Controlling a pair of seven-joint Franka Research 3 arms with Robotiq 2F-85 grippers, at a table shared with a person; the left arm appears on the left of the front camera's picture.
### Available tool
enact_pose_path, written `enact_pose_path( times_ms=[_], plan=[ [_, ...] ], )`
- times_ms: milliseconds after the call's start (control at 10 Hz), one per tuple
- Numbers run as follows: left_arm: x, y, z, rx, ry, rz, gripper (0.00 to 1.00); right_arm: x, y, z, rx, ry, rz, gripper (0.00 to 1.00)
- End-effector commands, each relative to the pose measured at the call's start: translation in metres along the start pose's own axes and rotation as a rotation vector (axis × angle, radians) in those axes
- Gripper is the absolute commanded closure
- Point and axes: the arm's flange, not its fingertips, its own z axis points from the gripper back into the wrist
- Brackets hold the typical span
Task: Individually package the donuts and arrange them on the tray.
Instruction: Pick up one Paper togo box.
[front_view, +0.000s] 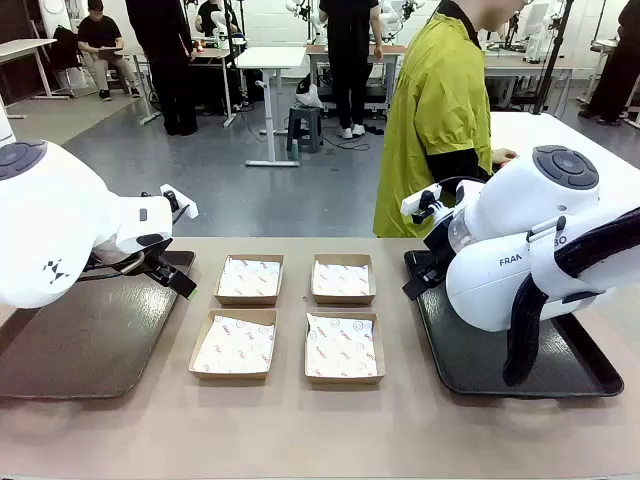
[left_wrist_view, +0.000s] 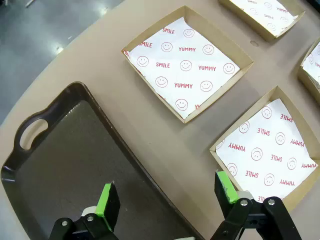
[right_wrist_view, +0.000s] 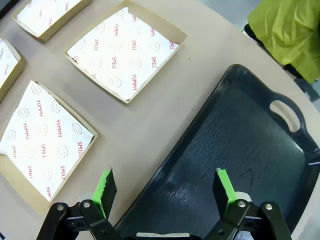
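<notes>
The donuts are out of view. My left gripper (left_wrist_view: 167, 197) hangs open over the inner edge of a dark tray (left_wrist_view: 65, 165), with nothing between its green pads (left_wrist_view: 106, 199). My right gripper (right_wrist_view: 165, 187) is open too, above the inner edge of a second dark tray (right_wrist_view: 240, 145), and holds nothing. In the front view the left tray (front_view: 80, 340) lies under my left arm. The right tray (front_view: 480, 360) lies under my right arm.
Several shallow cardboard boxes lined with smiley-print paper sit between the trays, such as a far-left box (front_view: 249, 279) and a near-right box (front_view: 343, 347); all are empty. A person in a yellow-green jacket (front_view: 435, 120) stands at the far side.
</notes>
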Motion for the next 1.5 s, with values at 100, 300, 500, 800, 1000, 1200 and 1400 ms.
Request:
enact_pose_path(
  times_ms=[100, 300, 500, 800, 1000, 1200, 1400],
  plan=[
    [0.000, 0.000, 0.000, 0.000, 0.000, 0.000, 0.00, 0.000, 0.000, 0.000, 0.000, 0.000, 0.000, 0.00],
    [0.000, 0.000, 0.000, 0.000, 0.000, 0.000, 0.00, 0.000, 0.000, 0.000, 0.000, 0.000, 0.000, 0.00],
    [0.000, 0.000, 0.000, 0.000, 0.000, 0.000, 0.00, 0.000, 0.000, 0.000, 0.000, 0.000, 0.000, 0.00],
    [0.000, 0.000, 0.000, 0.000, 0.000, 0.000, 0.00, 0.000, 0.000, 0.000, 0.000, 0.000, 0.000, 0.00],
    [0.000, 0.000, 0.000, 0.000, 0.000, 0.000, 0.00, 0.000, 0.000, 0.000, 0.000, 0.000, 0.000, 0.00],
    [0.000, 0.000, 0.000, 0.000, 0.000, 0.000, 0.00, 0.000, 0.000, 0.000, 0.000, 0.000, 0.000, 0.00],
    [-0.031, -0.022, 0.047, 0.062, 0.071, -0.025, 0.00, -0.035, 0.019, 0.054, -0.051, 0.035, 0.010, 0.00]
  ],
)
